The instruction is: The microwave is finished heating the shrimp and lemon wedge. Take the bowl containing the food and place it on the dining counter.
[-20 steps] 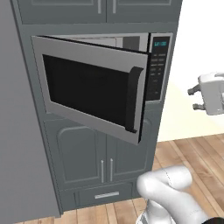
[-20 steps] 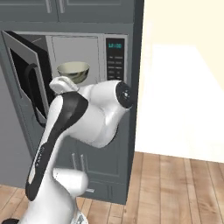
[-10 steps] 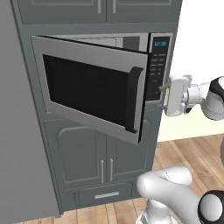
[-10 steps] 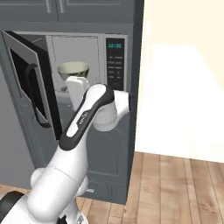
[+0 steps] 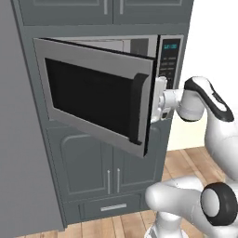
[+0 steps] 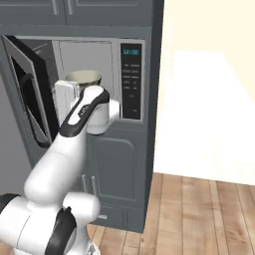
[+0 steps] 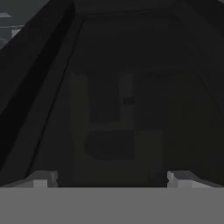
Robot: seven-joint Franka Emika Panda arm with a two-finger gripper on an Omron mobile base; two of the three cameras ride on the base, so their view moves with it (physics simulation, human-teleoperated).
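The wide silver steel microwave stood with its black glass door swung out, giving access. The round pale greenish-white bowl sat inside its cavity. The fingers were spread wide, released, holding nothing, apparently pushing the door further open.
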